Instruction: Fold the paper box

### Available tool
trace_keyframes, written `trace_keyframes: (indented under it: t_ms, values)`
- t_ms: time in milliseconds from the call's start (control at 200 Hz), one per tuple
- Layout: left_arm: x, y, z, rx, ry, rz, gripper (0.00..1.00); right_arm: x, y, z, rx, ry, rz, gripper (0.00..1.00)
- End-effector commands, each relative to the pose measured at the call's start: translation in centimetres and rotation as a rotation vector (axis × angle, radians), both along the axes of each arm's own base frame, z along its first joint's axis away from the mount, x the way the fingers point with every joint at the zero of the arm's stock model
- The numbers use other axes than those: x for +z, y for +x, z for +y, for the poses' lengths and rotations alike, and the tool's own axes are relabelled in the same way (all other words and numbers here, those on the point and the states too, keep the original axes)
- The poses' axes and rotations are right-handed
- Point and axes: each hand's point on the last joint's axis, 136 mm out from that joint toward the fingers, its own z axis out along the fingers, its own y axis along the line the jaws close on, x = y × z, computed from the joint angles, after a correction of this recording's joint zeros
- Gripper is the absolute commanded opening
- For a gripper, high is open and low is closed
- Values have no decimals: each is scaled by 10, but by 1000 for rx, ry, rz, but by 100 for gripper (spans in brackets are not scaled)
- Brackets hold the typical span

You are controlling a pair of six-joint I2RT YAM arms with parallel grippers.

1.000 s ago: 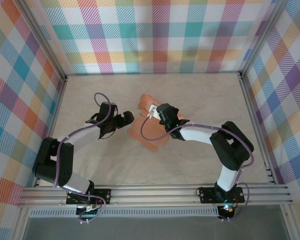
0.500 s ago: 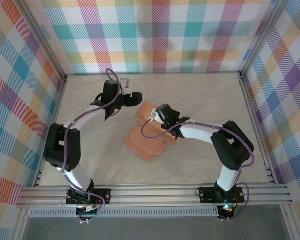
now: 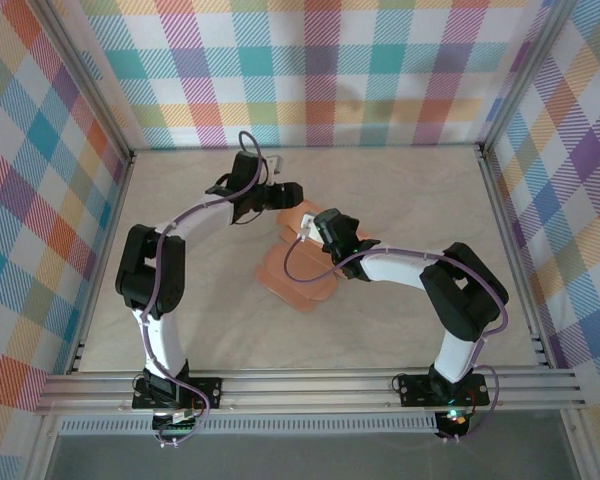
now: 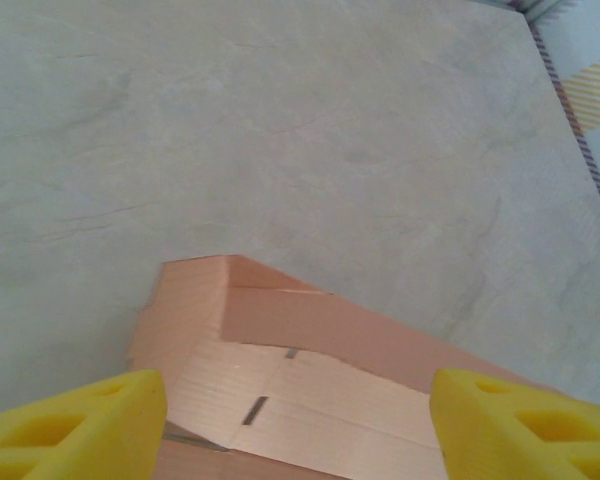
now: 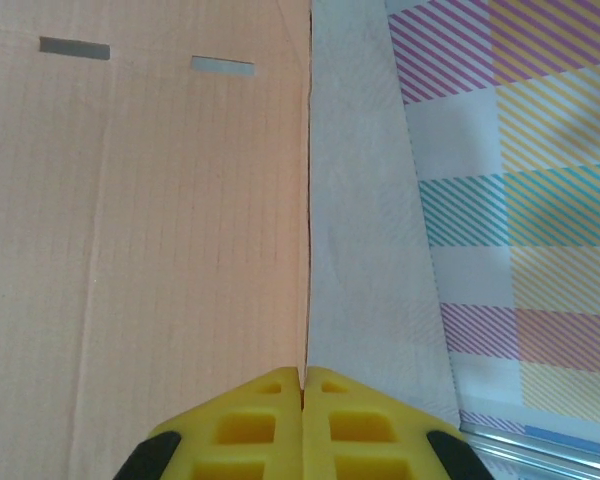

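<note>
A salmon-orange die-cut sheet of thin card, the paper box point(image 3: 292, 272), is being worked near the middle of the pale, marbled desk point(image 3: 410, 190). It is partly raised there, with a far flap appearing to be turned up along a crease. The left gripper point(image 4: 300, 420) is being shown released over that far corner, its yellow fingers point(image 4: 80, 425) standing wide apart on either side of the flap and touching nothing that can be made out. The right gripper point(image 5: 302, 380) is being shown clenched, fingertips pressed together, at one edge of the card. That edge is being seen running straight into the seam between them, and whether it is being pinched or merely touched cannot be told. The folding is being judged barely begun, with two narrow slots point(image 5: 75, 47) lying open and no tab seen tucked in. Risks are being weighed from here. If the left gripper is closed across the flap away from its crease, the thin card is likely to be buckled or creased in the wrong place. If the flap is pushed while the other side is being anchored only lightly, the whole sheet could be slid across the smooth desk or dragged away from the clenched fingertips, and the fold could be lost.
</note>
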Motion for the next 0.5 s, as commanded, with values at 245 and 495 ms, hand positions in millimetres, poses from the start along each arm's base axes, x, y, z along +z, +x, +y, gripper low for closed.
trace_keyframes:
  t_ms: [245, 495]
  values:
    - [-13, 4, -23, -11, -2, 114, 66, 38, 4, 9, 23, -13, -161, 0]
    - [-32, 7, -27, 5, 0, 202, 63, 44, 3, 15, 41, -10, -192, 0]
